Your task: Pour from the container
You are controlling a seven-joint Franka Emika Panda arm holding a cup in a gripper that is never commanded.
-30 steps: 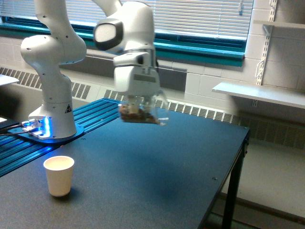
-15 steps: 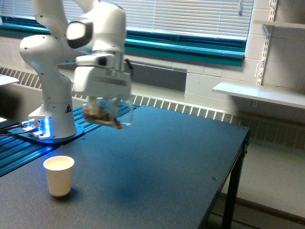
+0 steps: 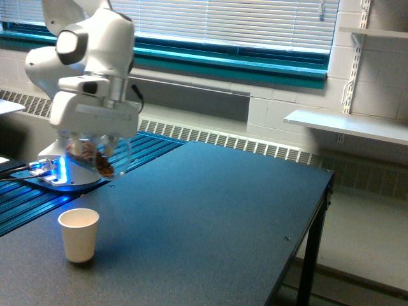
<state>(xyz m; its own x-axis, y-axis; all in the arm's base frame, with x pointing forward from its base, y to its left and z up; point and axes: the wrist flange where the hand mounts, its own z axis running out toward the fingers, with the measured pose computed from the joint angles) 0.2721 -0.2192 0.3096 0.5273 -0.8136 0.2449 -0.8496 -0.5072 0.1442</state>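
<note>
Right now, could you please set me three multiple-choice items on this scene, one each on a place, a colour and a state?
1. Where does the paper cup stand on the table?
A. at the table's far corner
B. near the front edge, at the exterior view's left
C. on the wall shelf

2. What colour are the pieces in the container?
A. brown
B. green
C. white

3. How is the container held in the gripper?
A. resting on the table
B. inside the paper cup
C. in the air, above the table

Answers:
1 B, the paper cup is at the lower left of the view, on the dark tabletop.
2 A, brown bits show through the clear wall.
3 C, the container hangs under the gripper, higher than the paper cup and apart from it.
</note>
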